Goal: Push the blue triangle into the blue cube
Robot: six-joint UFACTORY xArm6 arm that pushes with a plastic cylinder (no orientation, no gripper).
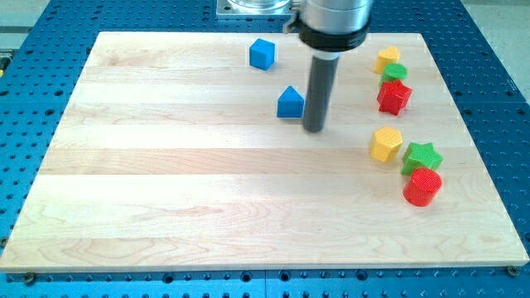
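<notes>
The blue triangle [290, 103] lies on the wooden board, a little above the board's middle. The blue cube [262, 54] sits near the board's top edge, up and to the left of the triangle, with a clear gap between them. My tip [313, 128] rests on the board just right of the triangle and slightly below it, close to its right side; I cannot tell whether they touch.
On the view's right, a yellow block [387, 59], a green block [394, 72] and a red block [394, 97] cluster near the top. Lower down sit a yellow block [386, 143], a green star [421, 156] and a red cylinder [423, 186].
</notes>
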